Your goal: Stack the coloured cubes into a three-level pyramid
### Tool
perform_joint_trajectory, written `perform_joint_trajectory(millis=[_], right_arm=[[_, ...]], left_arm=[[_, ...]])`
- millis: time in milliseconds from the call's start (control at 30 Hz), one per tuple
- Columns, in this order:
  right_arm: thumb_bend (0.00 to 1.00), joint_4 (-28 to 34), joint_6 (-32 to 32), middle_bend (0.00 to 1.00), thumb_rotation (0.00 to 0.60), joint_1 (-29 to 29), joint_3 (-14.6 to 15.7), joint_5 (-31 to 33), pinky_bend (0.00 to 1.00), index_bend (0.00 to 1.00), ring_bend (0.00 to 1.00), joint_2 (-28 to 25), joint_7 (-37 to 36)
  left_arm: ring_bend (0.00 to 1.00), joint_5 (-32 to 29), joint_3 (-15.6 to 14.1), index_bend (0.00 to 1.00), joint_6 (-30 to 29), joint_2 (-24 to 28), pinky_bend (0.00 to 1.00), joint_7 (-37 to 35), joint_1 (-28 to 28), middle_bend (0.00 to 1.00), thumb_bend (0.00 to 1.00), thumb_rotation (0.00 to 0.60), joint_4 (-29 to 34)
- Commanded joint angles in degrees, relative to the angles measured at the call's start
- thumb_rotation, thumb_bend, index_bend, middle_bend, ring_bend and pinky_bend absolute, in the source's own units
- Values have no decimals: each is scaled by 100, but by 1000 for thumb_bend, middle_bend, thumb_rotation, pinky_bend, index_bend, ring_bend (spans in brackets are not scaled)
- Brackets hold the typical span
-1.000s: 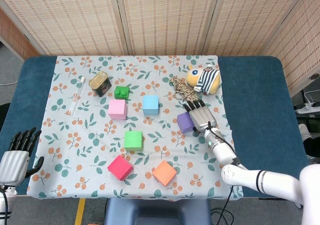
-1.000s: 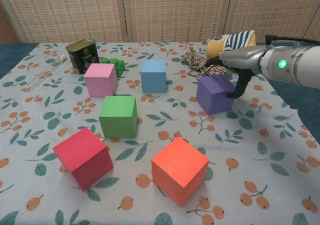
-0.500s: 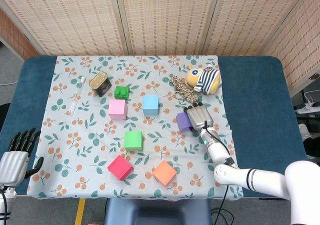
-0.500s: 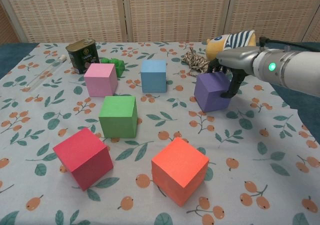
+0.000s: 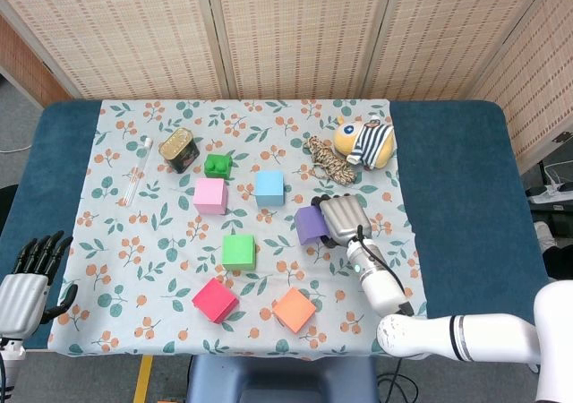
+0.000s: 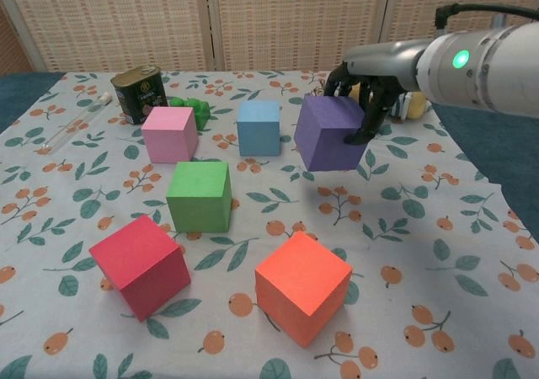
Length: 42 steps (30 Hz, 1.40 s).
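Note:
My right hand (image 5: 344,218) (image 6: 364,84) grips the purple cube (image 5: 310,225) (image 6: 328,133) and holds it tilted above the cloth, right of the green cube (image 5: 238,251) (image 6: 200,195). The pink cube (image 5: 210,195) (image 6: 169,134) and the light blue cube (image 5: 269,187) (image 6: 258,127) stand side by side further back. The red cube (image 5: 215,299) (image 6: 141,265) and the orange cube (image 5: 295,310) (image 6: 302,286) lie near the front edge. My left hand (image 5: 29,278) hangs open off the table's front left corner, holding nothing.
A tin can (image 5: 179,149) (image 6: 138,93), a small green toy brick (image 5: 217,165) and a clear tube (image 5: 137,170) sit at the back left. A coil of rope (image 5: 327,159) and a striped plush toy (image 5: 367,141) lie at the back right. The floral cloth (image 5: 125,242) covers the table.
My right hand has lifted the purple cube off the cloth and carried it left, toward the middle. The left hand has barely moved.

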<state>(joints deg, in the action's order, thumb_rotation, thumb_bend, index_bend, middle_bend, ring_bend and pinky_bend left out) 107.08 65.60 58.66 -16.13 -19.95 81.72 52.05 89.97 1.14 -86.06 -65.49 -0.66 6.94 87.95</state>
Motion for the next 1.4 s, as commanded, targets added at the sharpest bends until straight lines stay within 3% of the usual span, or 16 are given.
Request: perform_joint_trajectory(millis=[33,300,533,1400], right_arm=[[231,182,367,510,600,415,-202,524,340,797,348,198,364],[231,-484,523,510,600,993,-313,1216,340,797,348,1103,639],[231,-1040,638,510,600,1280,-382,1427,340,797,348,1672,792],[231,-1438,1216,510,600,1616,-679,1788,340,806,349,2368,1362]], left_arm=[[0,21,-12,0,-21,16,43,-27,-11,0,418,600,2],[0,16,-18,0,-4,27,43,-43,-12,0,418,600,2],[0,-40,-4,0,74,26,43,-51,16,0,416,600,-11],[0,17,-43,0,131,90,43,-249,50,0,417,600,-24]])
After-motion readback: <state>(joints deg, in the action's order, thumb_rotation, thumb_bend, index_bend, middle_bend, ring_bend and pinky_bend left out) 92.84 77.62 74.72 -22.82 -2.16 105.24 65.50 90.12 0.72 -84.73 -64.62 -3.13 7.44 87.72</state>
